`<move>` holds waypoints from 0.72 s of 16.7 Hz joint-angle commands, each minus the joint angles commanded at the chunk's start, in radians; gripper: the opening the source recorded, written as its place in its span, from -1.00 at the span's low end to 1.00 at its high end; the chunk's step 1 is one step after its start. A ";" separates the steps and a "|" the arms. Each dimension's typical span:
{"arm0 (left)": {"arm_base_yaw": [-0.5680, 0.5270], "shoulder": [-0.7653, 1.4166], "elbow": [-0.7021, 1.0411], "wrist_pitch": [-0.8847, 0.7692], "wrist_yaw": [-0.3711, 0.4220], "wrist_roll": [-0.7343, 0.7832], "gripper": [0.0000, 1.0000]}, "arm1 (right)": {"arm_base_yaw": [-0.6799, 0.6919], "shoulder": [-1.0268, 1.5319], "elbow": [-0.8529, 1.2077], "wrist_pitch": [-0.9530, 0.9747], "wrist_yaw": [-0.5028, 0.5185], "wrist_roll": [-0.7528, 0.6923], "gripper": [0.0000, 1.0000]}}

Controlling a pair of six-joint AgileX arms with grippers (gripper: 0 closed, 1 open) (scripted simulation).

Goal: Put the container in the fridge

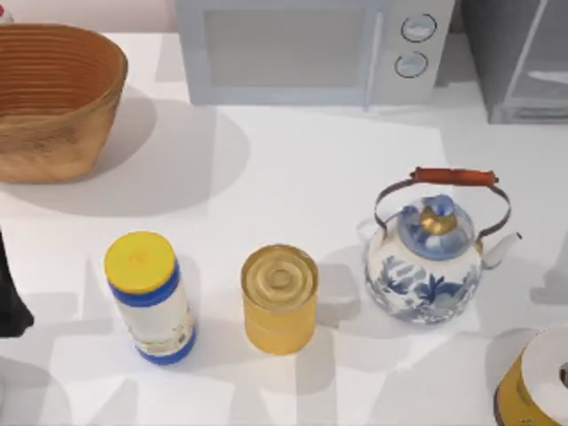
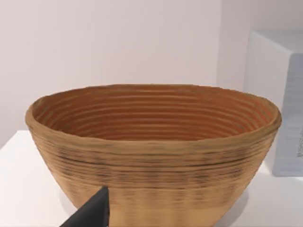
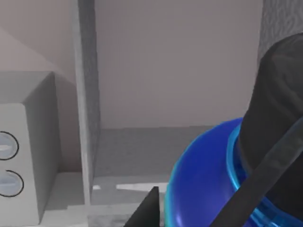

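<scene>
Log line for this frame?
right hand: holding blue container, facing fridge | left hand: parked, facing basket

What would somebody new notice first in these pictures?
Probably the blue-and-white teapot at the table's right, with a yellow can and a yellow-capped bottle lined up to its left. A big woven basket fills the far left corner. In the right wrist view, a blue container looms before the open fridge.
</scene>
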 joint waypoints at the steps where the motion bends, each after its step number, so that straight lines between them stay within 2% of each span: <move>1: 0.000 0.000 0.000 0.000 0.000 0.000 1.00 | -0.013 0.073 0.033 0.047 -0.009 0.001 -0.98; 12: 0.000 0.000 0.000 0.000 0.000 0.000 1.00 | -0.118 1.208 0.513 0.628 -0.188 0.013 -0.98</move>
